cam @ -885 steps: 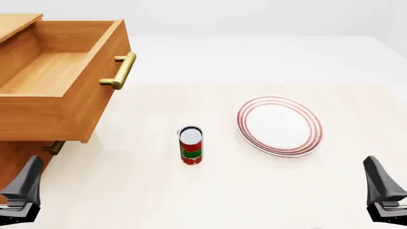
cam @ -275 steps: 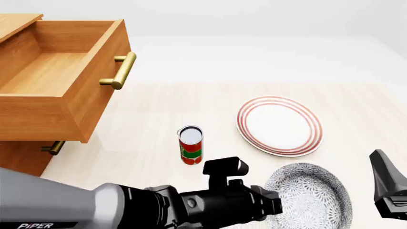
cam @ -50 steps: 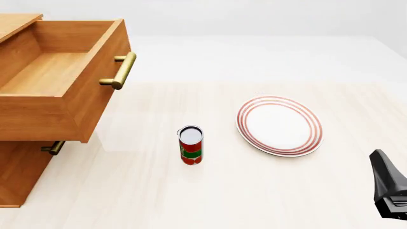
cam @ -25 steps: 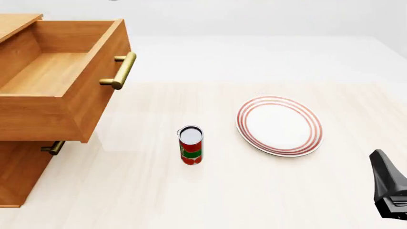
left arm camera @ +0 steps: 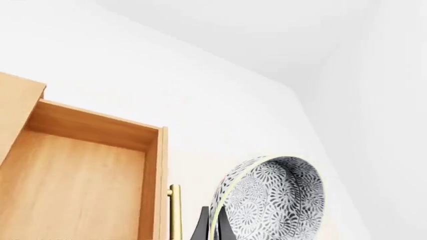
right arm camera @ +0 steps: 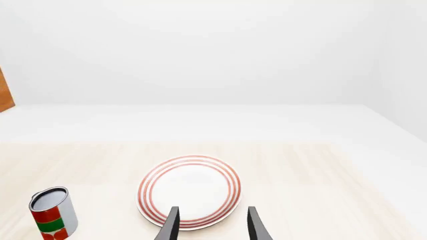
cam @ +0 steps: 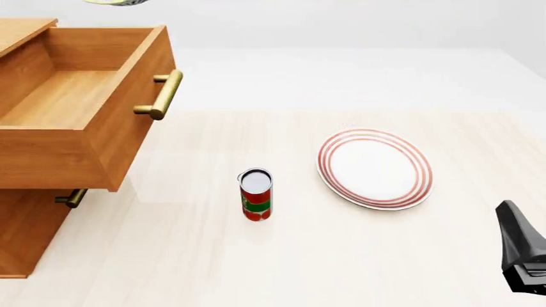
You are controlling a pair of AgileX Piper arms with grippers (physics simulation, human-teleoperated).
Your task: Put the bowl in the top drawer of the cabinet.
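Observation:
The patterned bowl [left arm camera: 277,197] hangs tilted on its side, its rim pinched by my left gripper [left arm camera: 212,226], which is shut on it. Below it lies the open top drawer [left arm camera: 73,190] with its brass handle [left arm camera: 173,212]. In the front view only a sliver of the bowl [cam: 115,2] shows at the upper edge, above the top drawer [cam: 60,96] of the cabinet [cam: 25,220]; the left gripper itself is out of that picture. My right gripper [right arm camera: 212,227] stands open and holds nothing, low at the table's near right [cam: 520,256].
A red and green can [cam: 256,194] stands upright mid-table. A flat white plate with red rings [cam: 375,168] lies to its right, just ahead of the right gripper. The lower drawer's small handle [cam: 73,197] sits under the open drawer.
A sliver of the bowl has come into the front view's top edge, shifting left over the drawer. The right arm, can and plate have not moved.

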